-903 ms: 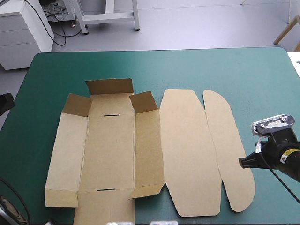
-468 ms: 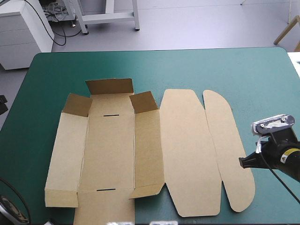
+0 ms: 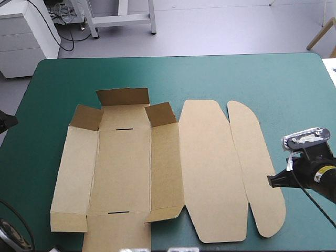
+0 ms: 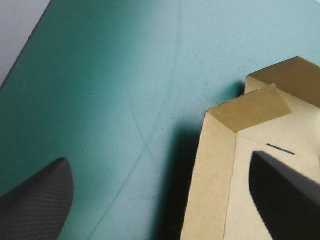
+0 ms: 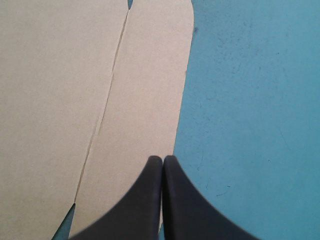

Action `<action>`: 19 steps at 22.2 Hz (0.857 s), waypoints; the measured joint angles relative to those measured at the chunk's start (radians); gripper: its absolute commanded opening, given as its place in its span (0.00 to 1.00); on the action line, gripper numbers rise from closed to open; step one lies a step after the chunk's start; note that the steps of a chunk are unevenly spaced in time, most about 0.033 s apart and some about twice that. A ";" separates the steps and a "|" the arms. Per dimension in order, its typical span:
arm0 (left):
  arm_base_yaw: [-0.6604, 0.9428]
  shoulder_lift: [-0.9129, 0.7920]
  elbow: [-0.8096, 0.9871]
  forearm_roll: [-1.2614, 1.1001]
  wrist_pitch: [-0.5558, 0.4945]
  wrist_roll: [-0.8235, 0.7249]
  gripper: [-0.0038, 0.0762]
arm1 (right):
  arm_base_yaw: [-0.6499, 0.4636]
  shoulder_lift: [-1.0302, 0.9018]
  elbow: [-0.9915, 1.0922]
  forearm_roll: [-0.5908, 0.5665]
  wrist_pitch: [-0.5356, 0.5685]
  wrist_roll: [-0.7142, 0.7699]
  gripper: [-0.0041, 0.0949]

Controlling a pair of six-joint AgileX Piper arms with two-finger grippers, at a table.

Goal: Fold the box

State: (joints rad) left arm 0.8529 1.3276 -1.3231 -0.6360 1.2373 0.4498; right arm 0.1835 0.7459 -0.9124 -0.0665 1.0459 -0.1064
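The brown box (image 3: 123, 163) lies mostly flat on the teal-green cover, with its far end flap (image 3: 123, 97) and two far corner flaps raised. Its lid (image 3: 212, 168) and rounded outer flap (image 3: 257, 163) lie flat to the right. My left gripper (image 4: 157, 157) is open; one black finger (image 4: 35, 200) hangs over bare cover, the other (image 4: 285, 195) over the box's base, and the left wall's far corner (image 4: 250, 107) lies ahead. In the high view only a black bit of the left arm (image 3: 5, 122) shows. My right gripper (image 5: 162, 160) is shut with nothing in it, its tip (image 3: 272, 181) above the outer flap's right edge.
Bare teal-green cover (image 3: 236, 73) runs from the box to the table's far edge. The table's left edge (image 4: 20, 55) passes close beside the left gripper. To the right of the outer flap there is a strip of bare cover (image 5: 250, 100).
The black bit of the left arm at the table's left edge has shifted slightly toward the near side. The box and the right gripper have not moved.
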 measured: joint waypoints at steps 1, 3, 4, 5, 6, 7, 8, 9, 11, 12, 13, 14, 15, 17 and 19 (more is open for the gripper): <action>0.000 0.000 0.000 0.017 0.001 -0.009 0.94 | 0.000 0.000 0.000 0.000 0.000 0.000 0.02; 0.000 0.000 0.000 0.035 0.002 -0.020 0.94 | 0.000 0.000 0.000 0.000 0.000 0.000 0.02; 0.000 0.000 0.000 0.042 0.002 -0.023 0.94 | 0.000 0.000 0.000 0.000 0.000 0.000 0.02; 0.000 0.000 0.003 0.044 0.002 -0.022 0.94 | 0.000 0.000 0.000 0.000 0.000 0.000 0.02; 0.000 0.000 0.007 0.045 0.002 -0.022 0.94 | 0.000 0.000 0.000 0.000 0.000 0.000 0.02; 0.000 -0.001 0.014 0.046 0.002 -0.022 0.94 | 0.000 0.000 0.000 0.000 0.000 0.000 0.02; 0.000 -0.001 0.043 0.046 0.002 -0.023 0.94 | 0.000 0.000 0.000 0.000 0.000 0.000 0.02; 0.000 -0.001 0.060 0.046 0.002 -0.024 0.94 | 0.000 0.000 0.000 0.000 0.000 0.000 0.02; 0.000 -0.001 0.145 0.046 -0.001 -0.017 0.94 | 0.000 0.000 0.000 0.001 0.000 0.000 0.02; 0.000 -0.001 0.211 0.047 -0.004 -0.010 0.94 | 0.000 0.000 0.000 0.001 0.000 0.000 0.02; 0.000 -0.001 0.237 0.047 -0.005 -0.006 0.94 | 0.000 0.000 0.000 0.001 0.000 0.000 0.02; 0.000 -0.001 0.303 0.048 -0.009 0.015 0.94 | 0.000 0.000 0.000 0.001 0.000 0.000 0.02; 0.000 -0.001 0.328 0.048 -0.010 0.023 0.94 | 0.000 0.000 0.000 0.001 0.000 0.000 0.02; 0.000 -0.001 0.428 0.047 -0.016 0.058 0.94 | 0.000 0.000 0.000 0.002 -0.001 0.000 0.02; 0.000 -0.001 0.485 0.046 -0.019 0.069 0.94 | 0.000 0.000 0.000 0.014 -0.007 0.000 0.02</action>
State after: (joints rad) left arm 0.8529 1.3266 -0.8386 -0.5899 1.2179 0.5191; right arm 0.1835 0.7459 -0.9124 -0.0523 1.0391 -0.1064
